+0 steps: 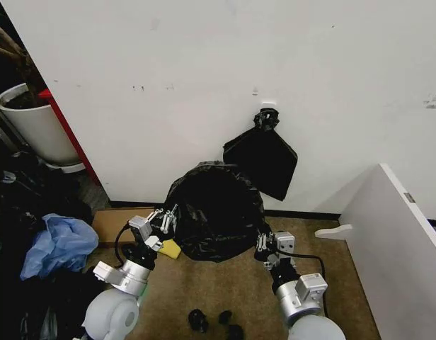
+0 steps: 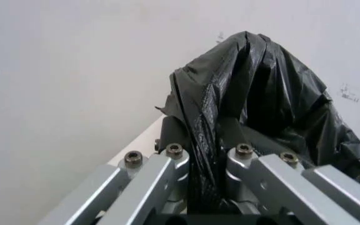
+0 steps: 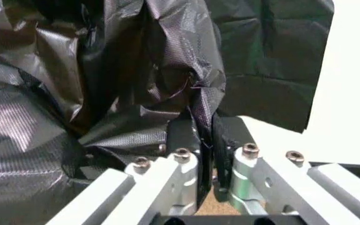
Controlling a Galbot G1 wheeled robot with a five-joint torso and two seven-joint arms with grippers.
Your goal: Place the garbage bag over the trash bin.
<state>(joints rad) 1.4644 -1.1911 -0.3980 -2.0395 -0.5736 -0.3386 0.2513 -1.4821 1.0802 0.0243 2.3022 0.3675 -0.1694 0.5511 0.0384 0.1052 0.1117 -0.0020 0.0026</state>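
You have both grippers, left (image 1: 168, 218) and right (image 1: 262, 243), clenched on opposite edges of the bag (image 1: 214, 212), stretching it over the bin.

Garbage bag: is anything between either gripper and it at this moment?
Nothing visible. The left gripper pinches the garbage bag at one side and the right gripper pinches it at the other; both wrist views show black plastic clamped directly between the fingers.
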